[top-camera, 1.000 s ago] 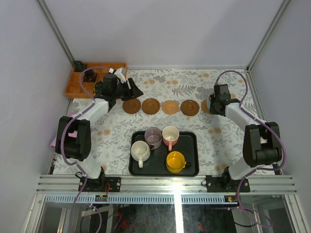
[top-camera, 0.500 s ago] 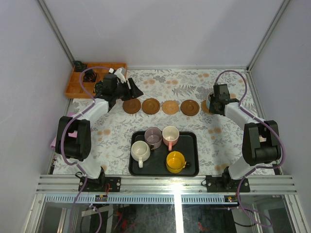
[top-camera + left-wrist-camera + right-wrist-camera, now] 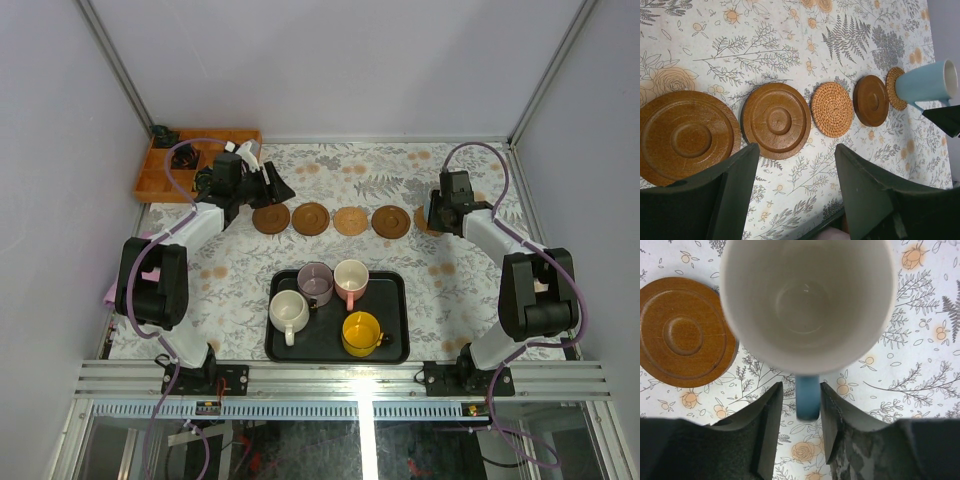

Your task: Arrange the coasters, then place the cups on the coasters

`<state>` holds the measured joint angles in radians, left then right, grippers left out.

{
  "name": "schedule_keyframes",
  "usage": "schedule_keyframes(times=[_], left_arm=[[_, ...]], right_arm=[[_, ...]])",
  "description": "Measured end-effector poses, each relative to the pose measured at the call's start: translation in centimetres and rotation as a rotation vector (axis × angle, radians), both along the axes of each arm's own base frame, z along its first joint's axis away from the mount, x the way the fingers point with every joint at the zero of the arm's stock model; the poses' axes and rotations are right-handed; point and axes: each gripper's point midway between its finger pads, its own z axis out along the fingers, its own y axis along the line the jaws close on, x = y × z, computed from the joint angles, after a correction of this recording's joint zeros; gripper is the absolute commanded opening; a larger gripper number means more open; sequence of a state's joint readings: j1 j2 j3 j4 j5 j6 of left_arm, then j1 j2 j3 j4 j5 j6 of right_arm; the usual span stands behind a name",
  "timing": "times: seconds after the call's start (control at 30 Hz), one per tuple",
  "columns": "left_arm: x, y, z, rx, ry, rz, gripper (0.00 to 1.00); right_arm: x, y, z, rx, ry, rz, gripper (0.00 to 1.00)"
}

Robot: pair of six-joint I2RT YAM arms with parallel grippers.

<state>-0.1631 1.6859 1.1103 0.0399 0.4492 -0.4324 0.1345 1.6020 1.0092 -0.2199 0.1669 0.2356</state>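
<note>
Five coasters lie in a row across the table: brown wooden ones (image 3: 682, 137) (image 3: 776, 120) (image 3: 871, 100) and two woven tan ones (image 3: 832, 109) (image 3: 895, 87). The light blue cup (image 3: 927, 82) stands on the far right woven coaster. My right gripper (image 3: 801, 387) is open, its fingers on either side of the cup's blue handle (image 3: 807, 400) with a small gap on each side. My left gripper (image 3: 796, 150) hangs open and empty near the left end of the row. The cream (image 3: 288, 310), mauve (image 3: 315, 282), pink (image 3: 350, 278) and yellow (image 3: 361, 332) cups stand on the black tray (image 3: 400, 350).
An orange compartment box (image 3: 165, 165) sits at the back left corner, just behind my left arm. A pink object (image 3: 110, 292) lies at the table's left edge. The tray fills the near middle between the two arm bases.
My right gripper's jaws have parted from the blue cup's handle, and the cup stays on its coaster. The left arm has not moved.
</note>
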Motion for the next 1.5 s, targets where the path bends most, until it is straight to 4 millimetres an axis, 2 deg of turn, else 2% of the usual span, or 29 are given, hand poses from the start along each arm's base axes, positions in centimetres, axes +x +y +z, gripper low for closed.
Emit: schedule_keyframes(times=[0.13, 0.37, 0.7, 0.97, 1.5], left_arm=[[0.0, 0.0, 0.0, -0.001, 0.000, -0.002, 0.63], [-0.1, -0.1, 0.0, -0.003, 0.000, -0.006, 0.63], [-0.1, -0.2, 0.1, -0.007, 0.001, -0.012, 0.63], [-0.2, -0.2, 0.1, -0.008, 0.001, -0.014, 0.63], [-0.2, -0.3, 0.0, -0.010, 0.002, -0.018, 0.63]], right_arm=[[0.5, 0.0, 0.6, -0.002, -0.014, -0.003, 0.57], [-0.3, -0.3, 0.5, -0.015, 0.012, -0.010, 0.59], [-0.3, -0.7, 2.1, -0.020, -0.028, -0.029, 0.55], [-0.6, -1.0, 2.0, -0.034, -0.019, -0.042, 0.48], [-2.1, -1.7, 1.3, -0.058, 0.005, -0.068, 0.46]])
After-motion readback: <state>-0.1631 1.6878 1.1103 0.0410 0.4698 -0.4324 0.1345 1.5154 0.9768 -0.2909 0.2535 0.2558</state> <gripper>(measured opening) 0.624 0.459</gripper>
